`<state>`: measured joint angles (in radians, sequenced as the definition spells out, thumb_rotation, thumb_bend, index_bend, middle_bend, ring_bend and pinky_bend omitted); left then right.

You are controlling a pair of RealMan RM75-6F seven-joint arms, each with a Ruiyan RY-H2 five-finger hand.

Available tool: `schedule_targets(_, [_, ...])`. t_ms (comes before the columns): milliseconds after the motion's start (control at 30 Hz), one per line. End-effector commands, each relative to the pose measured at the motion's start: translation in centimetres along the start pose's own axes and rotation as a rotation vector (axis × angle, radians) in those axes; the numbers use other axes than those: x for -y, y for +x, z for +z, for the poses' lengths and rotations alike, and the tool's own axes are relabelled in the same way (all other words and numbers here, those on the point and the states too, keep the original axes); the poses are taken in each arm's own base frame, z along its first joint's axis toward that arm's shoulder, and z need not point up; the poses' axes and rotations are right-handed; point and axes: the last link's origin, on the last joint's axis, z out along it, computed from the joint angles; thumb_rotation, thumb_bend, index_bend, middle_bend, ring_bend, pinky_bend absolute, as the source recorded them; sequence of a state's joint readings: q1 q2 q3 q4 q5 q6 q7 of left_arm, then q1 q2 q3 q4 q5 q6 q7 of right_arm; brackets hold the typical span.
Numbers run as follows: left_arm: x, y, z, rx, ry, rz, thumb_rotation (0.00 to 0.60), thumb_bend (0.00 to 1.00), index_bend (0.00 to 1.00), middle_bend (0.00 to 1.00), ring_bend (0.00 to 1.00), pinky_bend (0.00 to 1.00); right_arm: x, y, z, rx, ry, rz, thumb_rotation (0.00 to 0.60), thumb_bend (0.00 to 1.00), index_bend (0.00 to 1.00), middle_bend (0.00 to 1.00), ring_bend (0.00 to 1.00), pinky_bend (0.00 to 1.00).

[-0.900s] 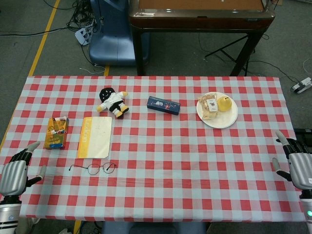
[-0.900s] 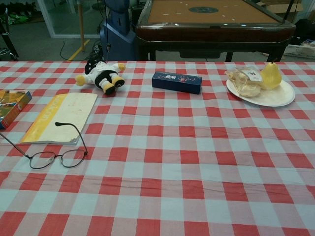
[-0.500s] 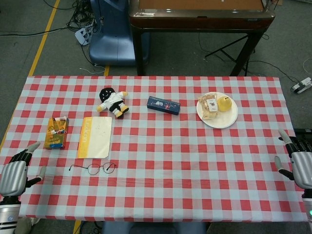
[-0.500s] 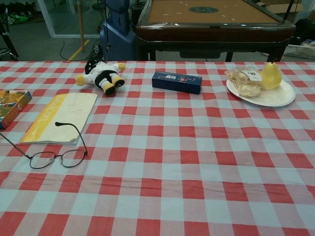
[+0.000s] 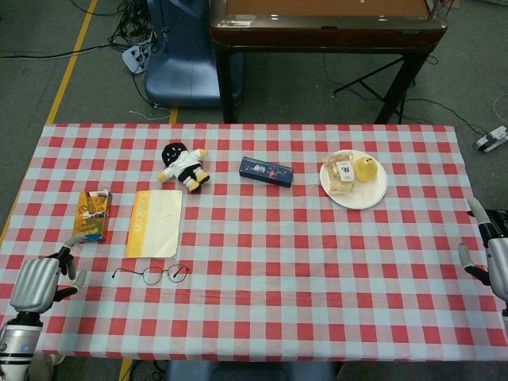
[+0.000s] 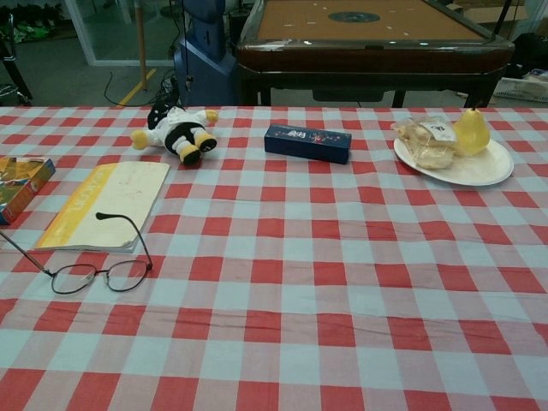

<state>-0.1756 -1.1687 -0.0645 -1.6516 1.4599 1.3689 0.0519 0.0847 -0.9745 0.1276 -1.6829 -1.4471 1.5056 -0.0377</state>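
Note:
My left hand (image 5: 41, 279) hovers over the table's front left corner, fingers apart and holding nothing; the orange box lies nearest to it, just ahead, and the wire-framed glasses a little further off to its right. My right hand (image 5: 494, 255) shows at the right edge of the head view, fingers spread and empty, beyond the table's right side. Neither hand appears in the chest view. A yellow notebook (image 5: 155, 223) (image 6: 107, 203) and the orange box (image 5: 91, 215) (image 6: 21, 187) lie left of centre.
A black-and-white plush doll (image 5: 184, 165) (image 6: 175, 132) and a dark blue box (image 5: 266, 171) (image 6: 307, 143) lie towards the back. A white plate (image 5: 367, 195) (image 6: 484, 171) carries a pear (image 5: 364, 167) (image 6: 471, 130) and wrapped food (image 5: 340, 173). A wooden table (image 5: 325, 32) and blue chair (image 5: 182, 55) stand behind.
My left hand has moved forward and inward over the table corner, towards the orange box. My right hand has drifted right, further out of the head view. Nothing on the table has moved.

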Motion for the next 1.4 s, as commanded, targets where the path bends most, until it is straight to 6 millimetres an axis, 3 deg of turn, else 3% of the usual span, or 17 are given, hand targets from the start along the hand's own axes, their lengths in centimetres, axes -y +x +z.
schedule_targets(33, [-0.1,-0.6,0.6,0.046,-0.027,0.032,0.600,0.40,0.27,0.85,0.77,0.82,0.2,0.0,0.1,0.004,0.004,0.000,0.600,0.41,0.00,0.26,0.18,0.18])
schedule_targets(133, [0.0,-1.1,0.9,0.127,-0.031,0.100,0.600,0.39,0.35,0.99,0.91,0.93,0.3,-0.1,0.0,0.007,0.007,0.001,0.600,0.41,0.00,0.25,0.18,0.18])
schedule_targets(367, [-0.3,-2.0,1.1,0.245,-0.017,0.179,0.600,0.40,0.41,1.00,0.95,0.97,0.4,-0.2,-0.1,0.014,0.006,0.002,0.600,0.41,0.00,0.26,0.18,0.18])
schedule_targets(467, [-0.6,-2.5,0.8,0.280,-0.015,0.188,0.600,0.40,0.38,1.00,0.96,0.97,0.4,-0.3,-0.1,0.015,0.007,0.003,0.600,0.41,0.00,0.26,0.18,0.18])
schedule_targets(633, [-1.4,-3.2,0.1,0.296,-0.012,0.187,0.600,0.40,0.12,1.00,0.96,0.97,0.3,-0.5,-0.3,0.022,0.001,0.005,0.600,0.41,0.00,0.26,0.19,0.18])
schedule_targets(733, [-1.7,-3.6,-0.5,0.299,-0.010,0.199,0.600,0.40,0.07,1.00,0.96,0.97,0.2,-0.6,-0.5,0.025,-0.004,0.007,0.600,0.41,0.00,0.26,0.19,0.18])
schedule_targets(1133, [-1.6,-4.5,-1.9,0.342,0.022,0.181,0.600,0.40,0.06,1.00,0.96,0.97,0.1,-0.8,-0.7,0.032,-0.005,0.012,0.600,0.41,0.00,0.26,0.20,0.18])
schedule_targets(1300, [-1.8,-4.6,-2.0,0.374,0.005,0.200,0.600,0.39,0.17,1.00,0.96,0.97,0.2,-0.7,-0.8,0.030,-0.004,0.013,0.600,0.41,0.00,0.26,0.20,0.18])
schedule_targets(1400, [-2.3,-4.7,-1.5,0.393,-0.005,0.214,0.600,0.40,0.17,1.00,0.96,0.97,0.1,-0.6,-0.9,0.029,-0.007,0.012,0.600,0.41,0.00,0.26,0.20,0.18])
